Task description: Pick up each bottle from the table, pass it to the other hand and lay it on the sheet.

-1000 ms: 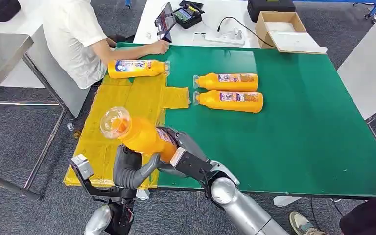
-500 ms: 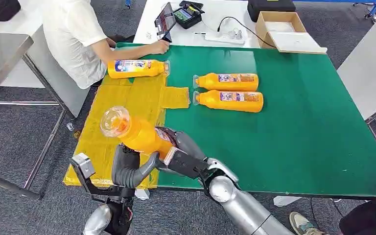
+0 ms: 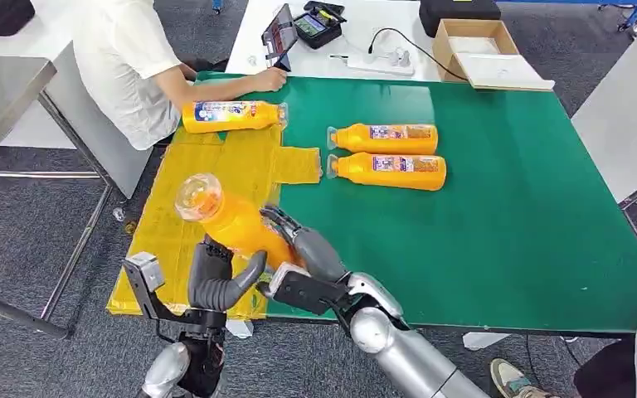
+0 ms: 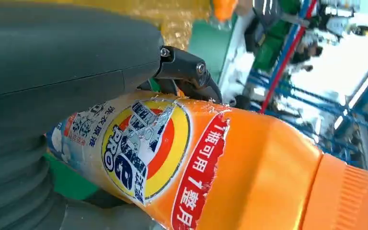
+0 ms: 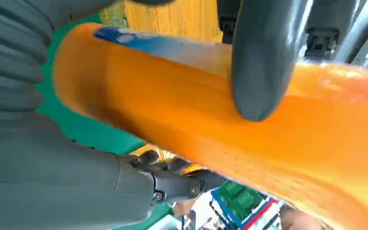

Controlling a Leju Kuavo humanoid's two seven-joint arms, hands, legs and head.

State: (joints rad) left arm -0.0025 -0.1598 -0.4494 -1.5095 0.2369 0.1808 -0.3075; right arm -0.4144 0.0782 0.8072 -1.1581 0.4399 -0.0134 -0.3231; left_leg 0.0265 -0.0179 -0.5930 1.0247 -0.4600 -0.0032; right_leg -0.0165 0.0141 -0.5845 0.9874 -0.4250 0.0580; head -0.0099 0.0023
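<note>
- Head view: the held bottle (image 3: 230, 222), orange with a clear cap end, is raised above the near edge of the yellow sheet (image 3: 216, 178), tilted with the cap up and away from the robot.
- Both hands are on it: the left hand (image 3: 216, 278) grips the lower body from the left, its fingers (image 3: 245, 278) wrapped around it, and the right hand (image 3: 303, 249) is letting go of the base end on the right, its fingers opening.
- Left wrist view shows the bottle's label (image 4: 143, 143) pressed against that hand's thumb; right wrist view shows a dark finger (image 5: 261, 62) lying across the orange body.
- Below the fingers lies the sheet, covering the left side of the green tabletop (image 3: 506, 207).
- Beyond the fingers, at the sheet's far end, a second bottle (image 3: 232, 115) lies on its side.
- To the right of it, off the sheet on the green, two more bottles (image 3: 386, 138) (image 3: 390, 171) lie side by side, caps towards the sheet.
- A person (image 3: 128, 58) in a white shirt sits at the far left corner, one forearm resting on the tabletop just past the second bottle.
- Further off sit a tablet (image 3: 280, 35) and an open cardboard box (image 3: 481, 54).
</note>
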